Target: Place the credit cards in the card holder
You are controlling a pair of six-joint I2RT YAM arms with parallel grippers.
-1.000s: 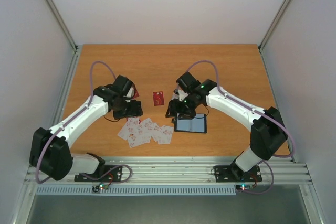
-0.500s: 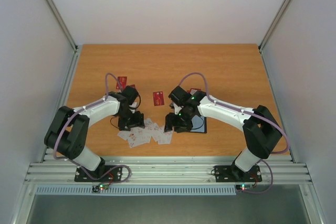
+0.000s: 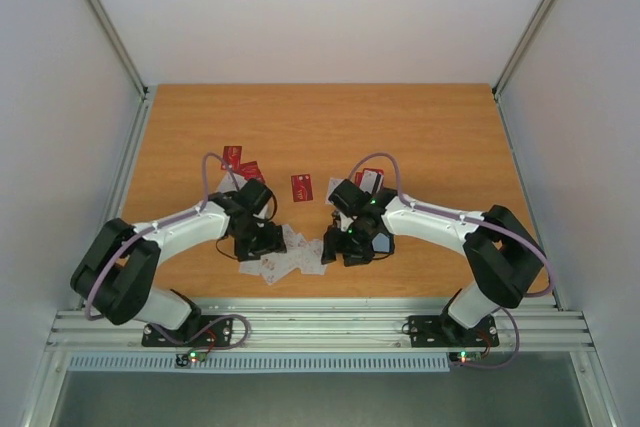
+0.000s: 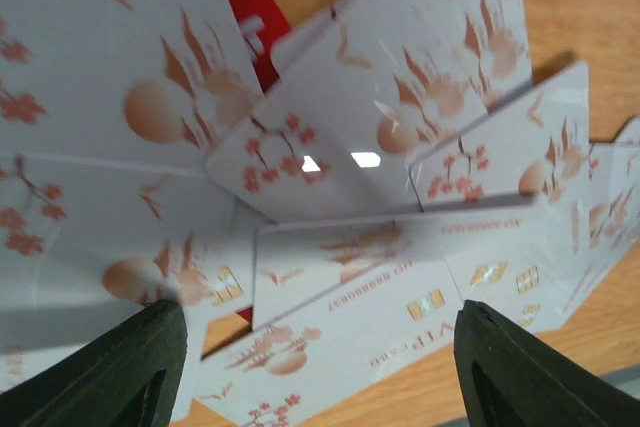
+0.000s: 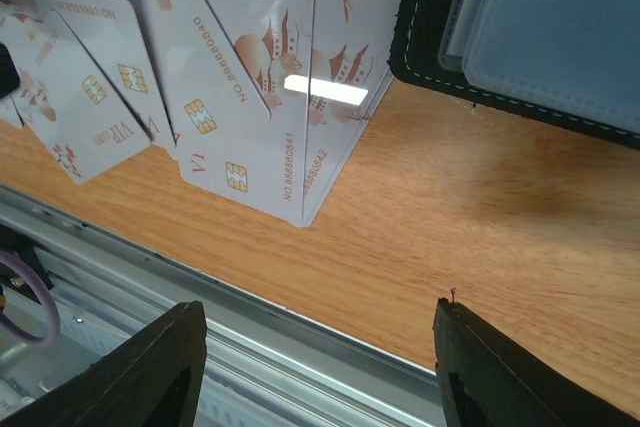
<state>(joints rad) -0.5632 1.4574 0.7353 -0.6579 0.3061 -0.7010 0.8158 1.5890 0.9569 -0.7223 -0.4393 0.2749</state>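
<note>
Many white credit cards point(image 4: 330, 137) lie fanned and overlapped near the front edge of the worktop point(image 5: 450, 207); left jaws hang open over them, gripping nothing. Risk: closing here pinches two cards or skids the flat fan. Alongside, right jaws also open and empty, near the open card holder point(image 5: 540, 37); a bump could shift it. Farther back, red cards point(image 3: 302, 187), well apart, may get missed
</note>
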